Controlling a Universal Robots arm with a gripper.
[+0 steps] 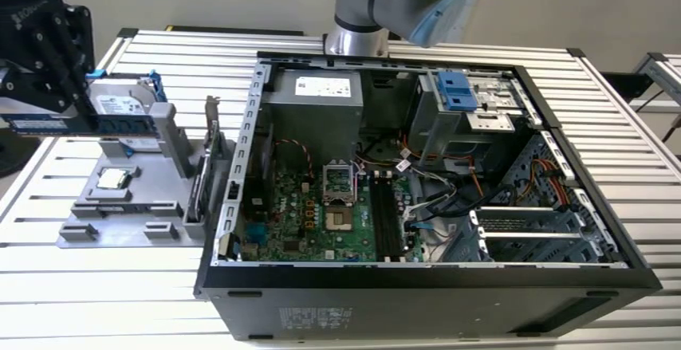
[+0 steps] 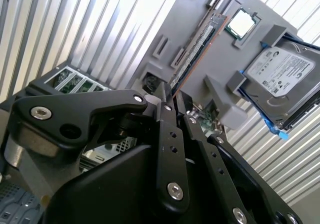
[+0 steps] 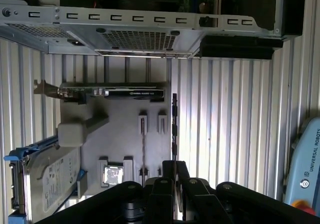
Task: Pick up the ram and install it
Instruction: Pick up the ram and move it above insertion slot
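1. Between our fingers sits the middle of the ram (image 2: 196, 54). The gripper (image 2: 172, 101) is closed down to the board's thickness, with a pad on each flat face, and the rest of the stick juts out on both sides of the fingertips.
2. Beneath and just beyond the fingertips lies the grey fixture (image 3: 120, 144). The ram appears to hang clear of it, not seated in any slot.
3. We judge the stick to be light and stiff, so it should not sag from a grip near its middle. It is also thin and fragile. Twisting could crack it, and the contact edge and chips are best left untouched. Flat pads on the two broad faces, as now, look like the sound hold.
4. Seen from the exterior view, the ram is a narrow blue board carrying a row of dark rectangular chips.
5. Past the stick's far end, on the fixture's matte moulded plastic, rest a square silver processor (image 2: 241, 23) and a silver hard drive (image 2: 280, 76) in a blue bracket.
6. Well apart from the gripper stands the open computer case (image 1: 426, 302) of black panels and bare perforated steel, on a table (image 1: 107, 286) of ribbed metal slats.
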